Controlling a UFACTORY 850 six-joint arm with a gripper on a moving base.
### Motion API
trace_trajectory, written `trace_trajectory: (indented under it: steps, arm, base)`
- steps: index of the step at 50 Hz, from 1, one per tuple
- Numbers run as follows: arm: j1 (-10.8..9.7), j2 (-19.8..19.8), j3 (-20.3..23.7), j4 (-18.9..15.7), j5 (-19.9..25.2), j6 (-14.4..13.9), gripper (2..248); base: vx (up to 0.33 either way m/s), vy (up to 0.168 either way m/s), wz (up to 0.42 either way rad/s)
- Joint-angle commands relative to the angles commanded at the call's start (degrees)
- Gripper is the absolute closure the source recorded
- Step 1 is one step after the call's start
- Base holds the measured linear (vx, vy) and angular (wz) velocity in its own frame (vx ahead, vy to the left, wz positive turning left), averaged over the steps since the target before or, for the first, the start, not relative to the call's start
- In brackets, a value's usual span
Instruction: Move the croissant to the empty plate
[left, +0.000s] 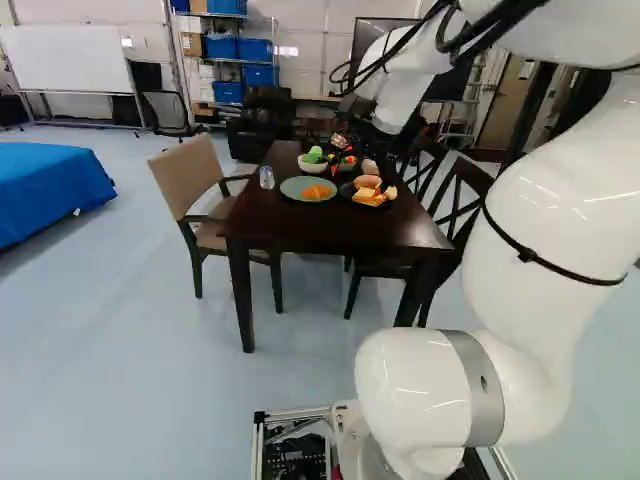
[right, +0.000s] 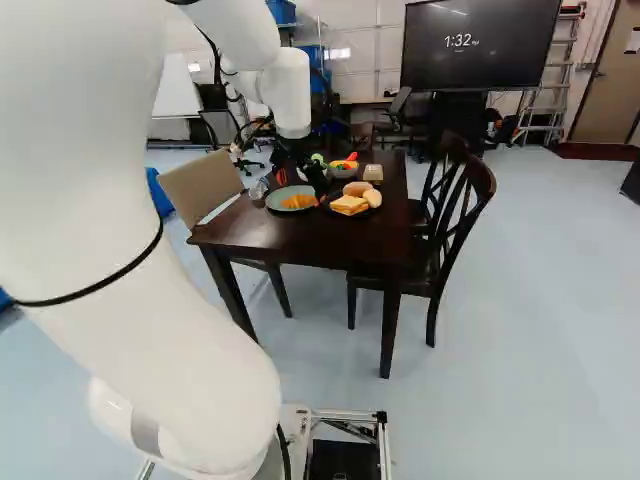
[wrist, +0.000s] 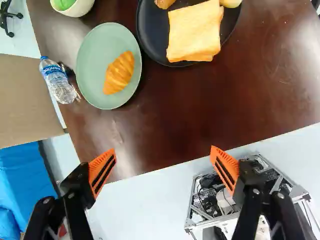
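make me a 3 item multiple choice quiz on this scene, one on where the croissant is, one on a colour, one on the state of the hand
1. Where is the croissant?
A. On the green plate
B. In the white bowl
C. On the black plate

2. What colour are the pads of the hand?
A. Blue
B. Orange
C. White

3. What state is the hand in?
A. Shut on the bottle
B. Shut on nothing
C. Open

Key:
1. A: the wrist view shows it lying on that plate.
2. B: both pads show orange there.
3. C: the pads stand wide apart with nothing held between them.
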Motion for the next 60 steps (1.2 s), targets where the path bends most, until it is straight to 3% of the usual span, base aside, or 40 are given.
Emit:
trace_trajectory:
  steps: [51,60]
  arm:
    - [-1.8,17.1,15.9,0.0,0.0,0.0,3]
    - [-1.8,18.3,16.9,0.0,0.0,0.0,3]
  base:
    - [0.000,0.000,0.000]
    - [0.000,0.000,0.000]
